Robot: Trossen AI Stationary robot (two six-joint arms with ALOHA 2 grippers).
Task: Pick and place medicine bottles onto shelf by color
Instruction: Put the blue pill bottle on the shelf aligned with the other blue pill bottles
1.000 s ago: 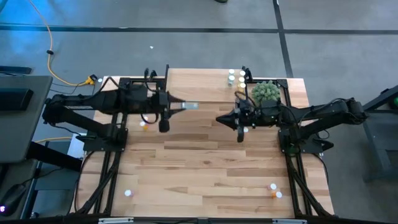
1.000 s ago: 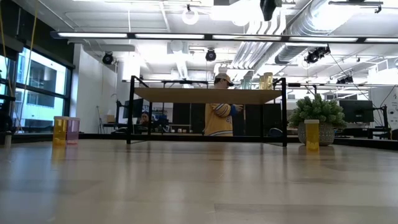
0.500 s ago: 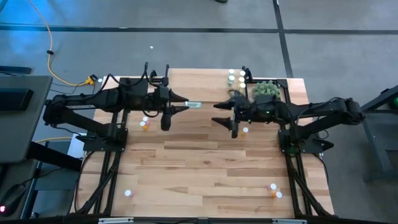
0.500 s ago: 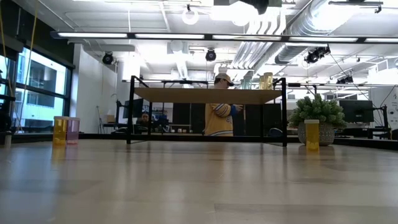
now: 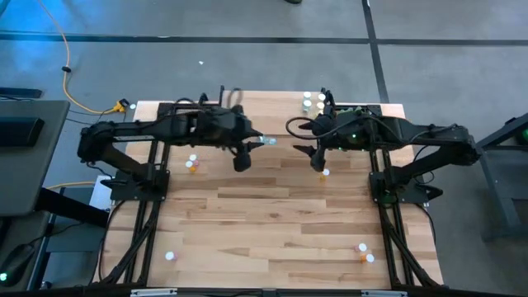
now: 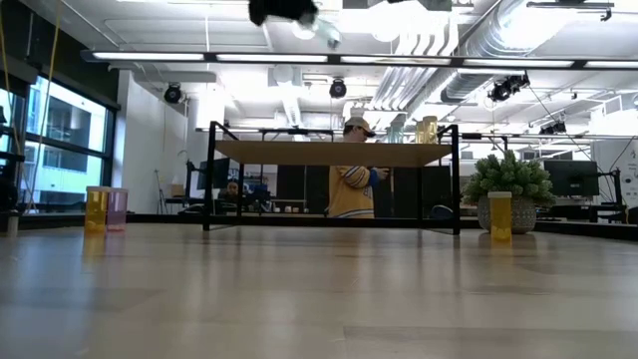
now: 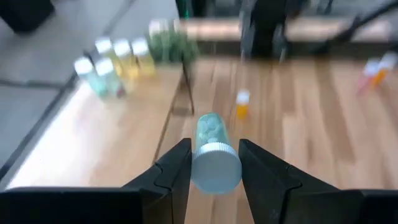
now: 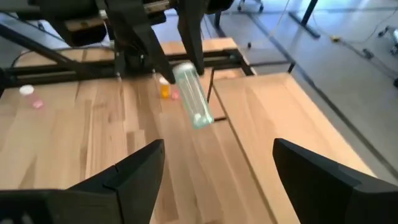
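My left gripper (image 5: pixel 257 142) is shut on a pale green medicine bottle (image 7: pixel 210 152) and holds it in the air by the near edge of the shelf (image 5: pixel 272 111); the low view shows the bottle (image 6: pixel 327 35) high above the shelf top (image 6: pixel 334 152). My right gripper (image 5: pixel 311 155) hangs open and empty to the right of it, its fingers wide apart (image 8: pixel 217 146). An orange bottle (image 5: pixel 324 172) stands on the table just below the right gripper. Several bottles (image 5: pixel 312 101) stand on the shelf's far right part. My left gripper pinches the bottle's white-capped end (image 7: pixel 216 173) between its two fingers (image 7: pixel 177 168). The bottle lies along the fingers, cap toward the wrist, body (image 8: pixel 193 93) sticking out past the tips. The fingers slant down toward the table's right, and the bottle is lifted clear.
A green plant (image 6: pixel 508 179) stands at the shelf's right end, with a yellow bottle (image 6: pixel 499 216) before it. Orange and pink bottles (image 5: pixel 192 163) stand under the left arm. More bottles stand near the front edge (image 5: pixel 171 256) (image 5: pixel 364 252). A person (image 6: pixel 351 179) shows beyond the table.
My left gripper has moved toward the table's right with the green bottle, which is still clear of everything. My right gripper has opened, risen and turned, leaving the orange bottle standing on the table.
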